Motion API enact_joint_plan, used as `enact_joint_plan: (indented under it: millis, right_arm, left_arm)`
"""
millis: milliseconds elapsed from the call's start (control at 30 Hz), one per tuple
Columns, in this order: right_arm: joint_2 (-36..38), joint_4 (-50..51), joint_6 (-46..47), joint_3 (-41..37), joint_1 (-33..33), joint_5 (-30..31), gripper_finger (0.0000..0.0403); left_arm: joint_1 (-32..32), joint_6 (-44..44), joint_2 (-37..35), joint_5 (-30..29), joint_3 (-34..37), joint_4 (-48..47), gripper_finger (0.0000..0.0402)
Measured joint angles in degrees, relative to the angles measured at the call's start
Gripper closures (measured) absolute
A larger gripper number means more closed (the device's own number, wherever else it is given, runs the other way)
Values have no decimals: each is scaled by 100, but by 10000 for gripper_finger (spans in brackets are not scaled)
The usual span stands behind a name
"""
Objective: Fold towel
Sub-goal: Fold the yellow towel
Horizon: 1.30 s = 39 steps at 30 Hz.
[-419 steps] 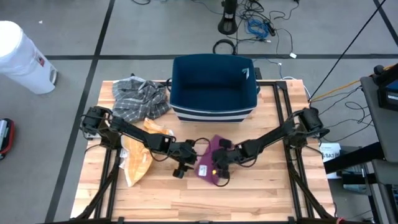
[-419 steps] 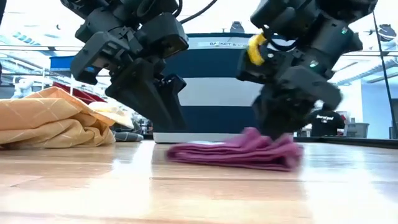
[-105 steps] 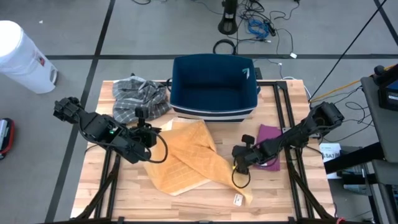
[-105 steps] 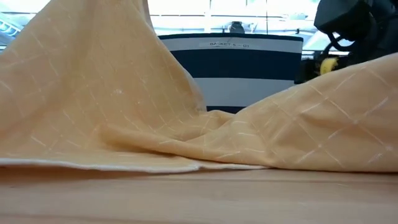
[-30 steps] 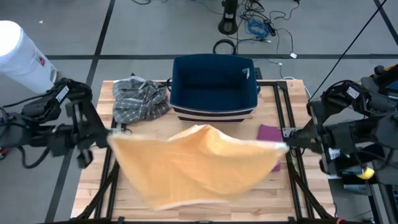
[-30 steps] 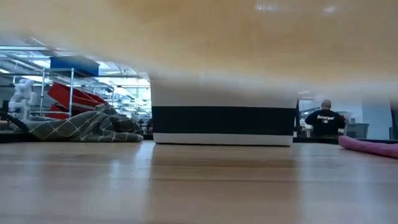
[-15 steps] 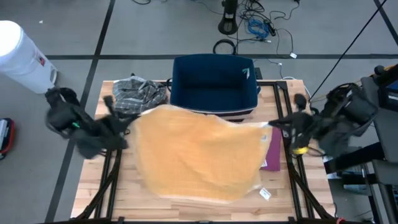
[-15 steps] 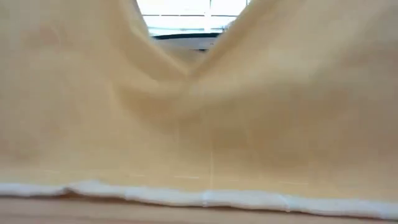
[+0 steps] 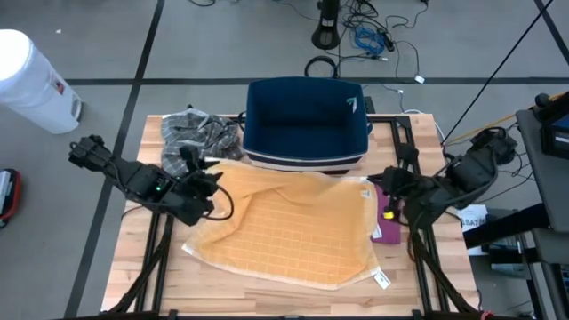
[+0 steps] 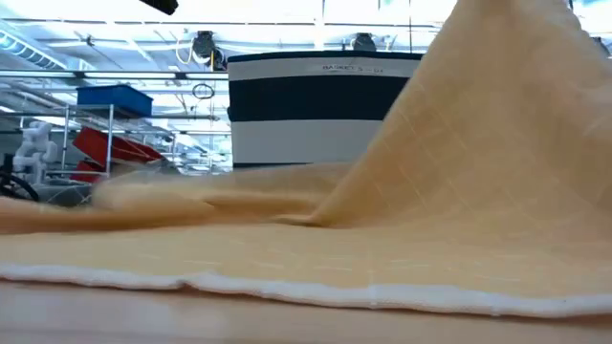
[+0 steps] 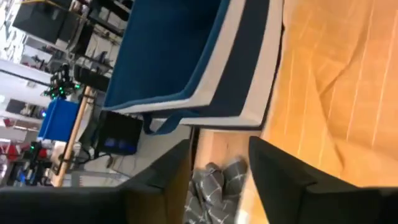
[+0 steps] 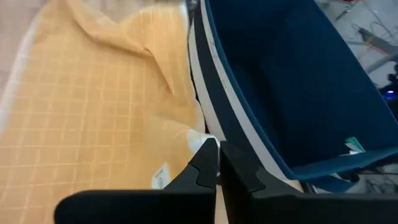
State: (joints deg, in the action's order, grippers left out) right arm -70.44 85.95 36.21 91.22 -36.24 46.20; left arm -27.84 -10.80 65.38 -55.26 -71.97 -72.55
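An orange checked towel (image 9: pixel 284 227) lies spread across the middle of the table, its white-hemmed near edge (image 10: pixel 287 287) flat on the wood. Its far-right part rises off the table (image 10: pixel 516 115). My left gripper (image 9: pixel 206 175) is open beside the towel's far-left corner; between its fingers (image 11: pixel 217 180) I see only table and plaid cloth. My right gripper (image 9: pixel 384 188) is shut at the towel's far-right corner. My right gripper (image 12: pixel 214 155) pinches the towel's far-right corner (image 12: pixel 198 142) at the white hem between its two fingers. It comes from the table's right, slanting down. The corner is held raised, and the cloth slopes slack down from it onto the table.
A dark blue basket with a white stripe (image 9: pixel 307 158) stands just behind the towel's far edge. A grey plaid cloth (image 9: pixel 200 133) lies at the far left. A folded purple towel (image 9: pixel 389 222) sits under the orange towel's right edge. A white label (image 9: pixel 381 279) sticks out at the near-right corner.
A second ago both arms held the towel stretched wide and high above the table. Both grippers have since come down and inward toward the basket. The towel has dropped and spread flat on the table, with only its far-right corner staying raised.
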Motion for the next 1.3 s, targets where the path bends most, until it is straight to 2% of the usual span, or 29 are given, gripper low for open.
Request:
enact_joint_plan:
  millis: [67,100,233,300,467,600,867,1033,1300]
  right_arm:
    - [-52,-7,-2,-66,103,3,403]
    - [-78,-5,0,-100,147,12,403]
    - [-219,-162,-157,-261,372,-2,403]
    - [-292,-257,-260,-266,452,-11,403]
    - [-470,-616,-431,-267,592,42,403]
    - [-599,-877,-522,-269,741,150,403]
    - [-965,-801,-468,-269,1074,-303,403]
    - [-1047,-757,-259,-269,1121,-328,403]
    - [-1048,-223,246,-269,1121,-842,403]
  left_arm:
    - [9,153,-1,136,3,397,214]
    - [7,316,-10,431,3,708,209]
    - [18,1050,103,2439,3,2041,204]
    - [57,1402,322,2931,0,2520,205]
    - [112,1668,992,3142,3,2841,205]
    - [224,1924,1714,3923,5,3266,205]
    - [617,2136,3072,4905,3,3939,205]
    - [849,2057,3730,5653,3,4265,205]
    - [935,2310,4334,6106,3,5278,205]
